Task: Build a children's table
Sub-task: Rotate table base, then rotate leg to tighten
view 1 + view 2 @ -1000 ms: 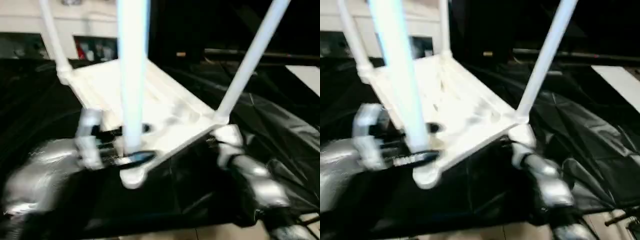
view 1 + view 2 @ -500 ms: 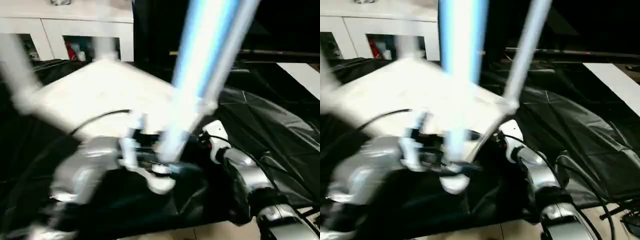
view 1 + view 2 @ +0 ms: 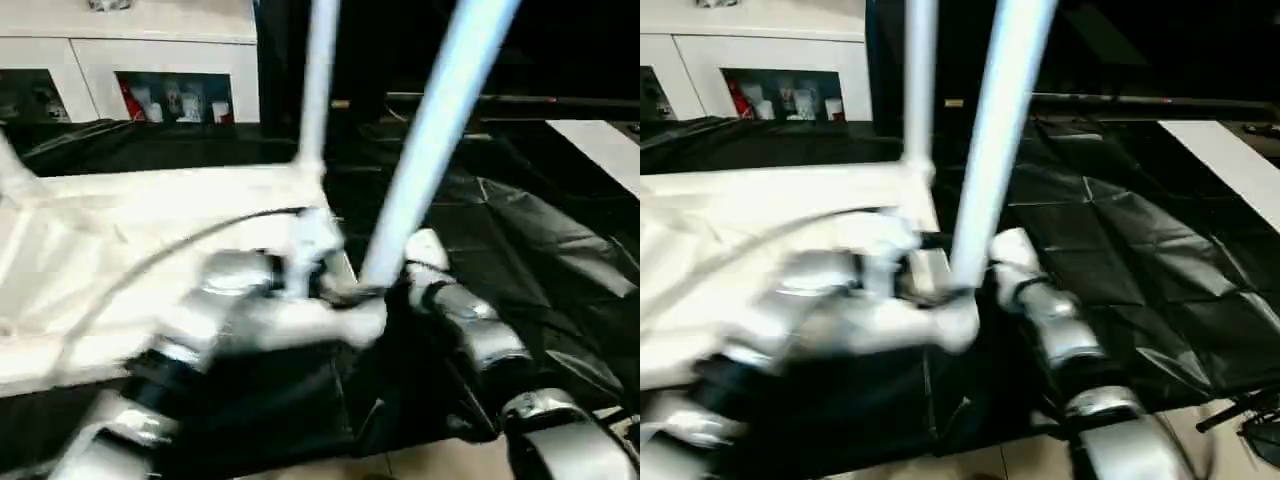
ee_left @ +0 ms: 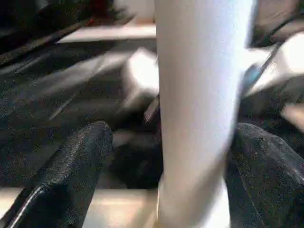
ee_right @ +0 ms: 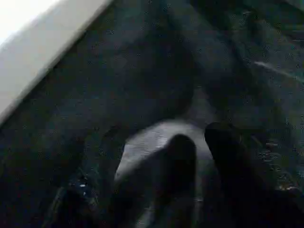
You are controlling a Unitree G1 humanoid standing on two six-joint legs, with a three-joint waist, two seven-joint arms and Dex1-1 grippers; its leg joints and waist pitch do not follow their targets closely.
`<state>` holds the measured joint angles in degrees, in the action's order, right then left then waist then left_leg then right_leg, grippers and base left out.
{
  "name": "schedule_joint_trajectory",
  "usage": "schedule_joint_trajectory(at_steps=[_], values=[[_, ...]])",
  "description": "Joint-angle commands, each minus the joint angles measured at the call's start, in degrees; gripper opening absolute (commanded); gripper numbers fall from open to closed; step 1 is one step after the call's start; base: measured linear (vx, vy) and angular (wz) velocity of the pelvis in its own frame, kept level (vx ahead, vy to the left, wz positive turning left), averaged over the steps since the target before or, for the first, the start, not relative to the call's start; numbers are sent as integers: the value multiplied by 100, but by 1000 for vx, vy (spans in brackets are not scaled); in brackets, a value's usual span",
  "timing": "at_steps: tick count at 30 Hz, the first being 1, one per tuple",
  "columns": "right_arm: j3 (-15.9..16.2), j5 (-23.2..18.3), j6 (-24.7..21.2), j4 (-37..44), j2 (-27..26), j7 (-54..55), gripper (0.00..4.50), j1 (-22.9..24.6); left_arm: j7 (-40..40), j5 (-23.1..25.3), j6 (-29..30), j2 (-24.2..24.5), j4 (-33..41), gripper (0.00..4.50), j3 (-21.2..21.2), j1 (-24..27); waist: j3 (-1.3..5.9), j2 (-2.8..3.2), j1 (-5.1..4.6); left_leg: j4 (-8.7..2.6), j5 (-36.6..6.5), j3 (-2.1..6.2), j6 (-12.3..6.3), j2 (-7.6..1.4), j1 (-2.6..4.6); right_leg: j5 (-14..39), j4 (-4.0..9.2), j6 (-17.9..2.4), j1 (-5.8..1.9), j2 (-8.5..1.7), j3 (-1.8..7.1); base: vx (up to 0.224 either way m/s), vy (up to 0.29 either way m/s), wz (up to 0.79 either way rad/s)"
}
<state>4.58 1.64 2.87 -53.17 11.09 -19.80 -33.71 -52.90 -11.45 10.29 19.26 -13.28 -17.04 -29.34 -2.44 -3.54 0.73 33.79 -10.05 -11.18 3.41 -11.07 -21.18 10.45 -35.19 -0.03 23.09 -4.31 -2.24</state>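
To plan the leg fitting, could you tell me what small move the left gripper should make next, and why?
Probably close the left gripper on the leg: its fingers straddle the leg with a gap on one side, so it looks ungripped.

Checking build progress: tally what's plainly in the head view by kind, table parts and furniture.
White tabletop: 1
White legs standing up from it: 3, near leg, far leg, leg at the left edge
White cabinet: 1
Black-draped work table: 1
Total: 6
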Motion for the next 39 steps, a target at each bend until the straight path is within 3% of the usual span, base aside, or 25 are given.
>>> schedule_joint_trajectory(at_steps=[1,5,6,8,9,10,11,12,14,15,16,17,18,19,20,21,22,23,24,26,31,39], values=[[-63,-13,63,-70,13,13,312,45,-208,84,-55,55,9,443,-11,44,340,56,65,-382,-1438,88,63,-178,73,1153,389,-1126,-229,-286,189,0,0,0],[-50,-157,38,442,285,-509,312,335,-1022,-240,389,488,553,443,-195,400,346,52,172,-380,-1270,62,1,-205,96,793,349,-1252,-234,-298,205,0,0,0],[-44,-206,18,614,390,-721,312,416,-1102,-251,413,562,582,443,-266,441,346,100,206,-381,-1171,65,-23,-212,99,589,320,-1293,-236,-296,206,0,0,0],[-31,-273,2,873,541,-1042,312,538,-1227,-197,391,676,556,443,-387,469,331,92,250,-379,-1250,34,-65,-200,123,560,342,-1317,-222,-268,207,0,0,0],[-23,-317,-10,1100,665,-1313,312,646,-1312,-96,334,766,492,443,-488,477,318,81,258,-393,-1318,41,-69,-201,114,667,359,-1286,-231,-267,207,0,0,0],[-7,-342,-29,1225,740,-1464,312,701,-1314,-12,303,792,428,427,-527,461,310,126,279,-395,-1393,44,-48,-201,123,777,370,-1251,-227,-273,212,0,0,0],[54,-413,-62,1496,888,-1795,312,828,-1191,184,278,791,267,417,-567,402,293,92,267,-414,-1588,52,-9,-204,117,1069,407,-1174,-232,-275,213,0,0,0],[171,-466,-116,1937,1167,-2237,312,1046,-937,519,280,777,-35,409,-635,267,287,131,281,-412,-1745,58,25,-208,140,1288,424,-1096,-218,-282,222,0,0,0],[209,-535,-159,2314,1392,-2530,312,1243,-774,664,378,713,-243,396,-617,156,267,96,309,-410,-1893,54,3,-202,165,1615,493,-921,-205,-273,230,0,0,0],[207,-555,-171,2403,1442,-2587,312,1290,-745,680,415,692,-283,382,-602,132,269,80,294,-426,-1799,85,14,-192,103,1796,487,-894,-249,-305,222,0,0,0],[162,-673,-303,2678,1537,-2706,312,1417,-671,675,519,649,-324,370,-561,73,278,129,301,-426,-1767,101,35,-195,96,1848,480,-903,-252,-323,217,0,0,0],[77,-1020,-668,3347,1735,-3003,312,1710,-546,677,740,599,-372,364,-539,-41,271,122,300,-419,-1778,88,13,-196,117,1843,506,-893,-237,-300,225,0,0,0],[71,-1047,-699,3395,1749,-3027,312,1730,-539,676,752,598,-379,364,-542,-51,275,98,313,-418,-1771,106,-44,-213,102,1785,494,-921,-249,-315,221,0,0,0],[43,-1193,-865,3646,1817,-3157,312,1829,-507,670,809,597,-422,352,-564,-106,276,162,308,-423,-1764,110,-53,-201,97,1777,490,-943,-243,-312,217,0,0,0],[33,-1299,-997,3895,1888,-3274,312,1942,-503,693,803,584,-472,352,-578,-140,287,114,284,-417,-1724,113,-73,-198,71,1770,492,-952,-259,-314,203,0,0,0],[15,-1467,-1194,4280,1994,-3446,312,2123,-503,728,781,555,-551,335,-594,-190,276,188,268,-423,-1715,114,-77,-190,66,1759,519,-957,-260,-297,201,0,0,0],[1,-1550,-1274,4460,2043,-3512,312,2214,-514,751,784,528,-599,327,-592,-215,276,153,283,-399,-1734,104,-122,-202,97,1713,510,-980,-233,-303,211,0,0,0],[-28,-1680,-1381,4685,2105,-3605,312,2338,-546,777,786,486,-673,321,-591,-252,264,150,276,-410,-1705,102,-153,-187,72,1736,522,-968,-248,-294,210,0,0,0],[-28,-1680,-1381,4685,2105,-3605,312,2338,-546,777,786,486,-673,321,-591,-252,279,215,294,-405,-1677,114,-147,-192,80,1715,506,-985,-255,-312,209,0,0,0],[-65,-1759,-1440,4790,2136,-3656,312,2415,-643,790,820,472,-711,302,-611,-276,287,193,285,-400,-1593,109,-152,-198,72,1609,508,-1042,-247,-308,201,0,0,0],[-137,-1853,-1605,4933,2170,-3643,312,2547,-872,723,1024,602,-569,261,-674,-235,278,231,271,-412,-1693,114,-96,-204,85,1646,508,-1122,-228,-307,192,0,0,0],[-157,-1933,-1890,5148,2254,-3616,312,2570,-955,716,1194,626,-481,193,-617,-218,273,225,285,-413,-1682,115,-70,-208,89,1711,516,-1082,-230,-322,201,0,0,0]])
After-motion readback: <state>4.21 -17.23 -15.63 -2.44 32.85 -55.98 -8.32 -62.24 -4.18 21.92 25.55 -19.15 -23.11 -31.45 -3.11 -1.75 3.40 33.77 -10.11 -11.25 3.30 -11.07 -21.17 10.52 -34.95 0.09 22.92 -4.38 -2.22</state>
